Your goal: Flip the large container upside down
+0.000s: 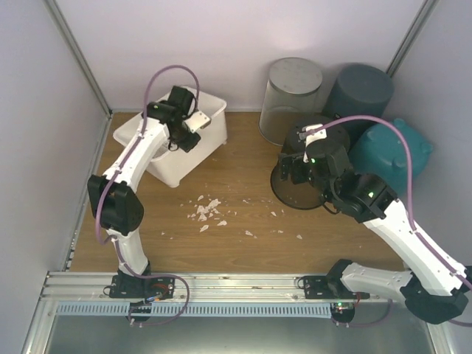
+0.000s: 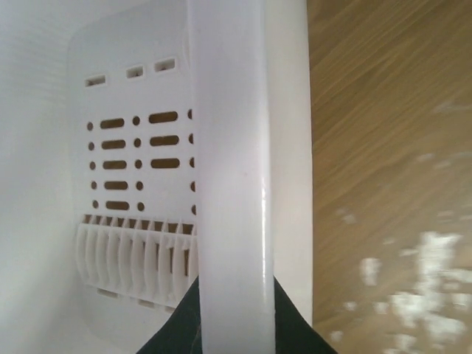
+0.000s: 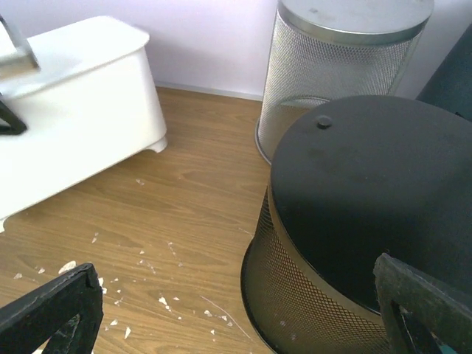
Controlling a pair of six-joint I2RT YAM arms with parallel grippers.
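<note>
Pinched the rim of the white bin between the closed fingers of the left gripper; not yet flipped. Held the right gripper wide open, empty, above the black basket.

This looks like a robot test lab, not a home. Plain pale walls and thin metal posts make a small booth around a wooden bench. A white left arm and right arm are bolted to a metal rail at the near edge. Purple cables loop off them. A white tub, a black mesh bin, a silver mesh bin, a dark grey bin and a teal bin stand there. Small white bits lie on the wood.
</note>
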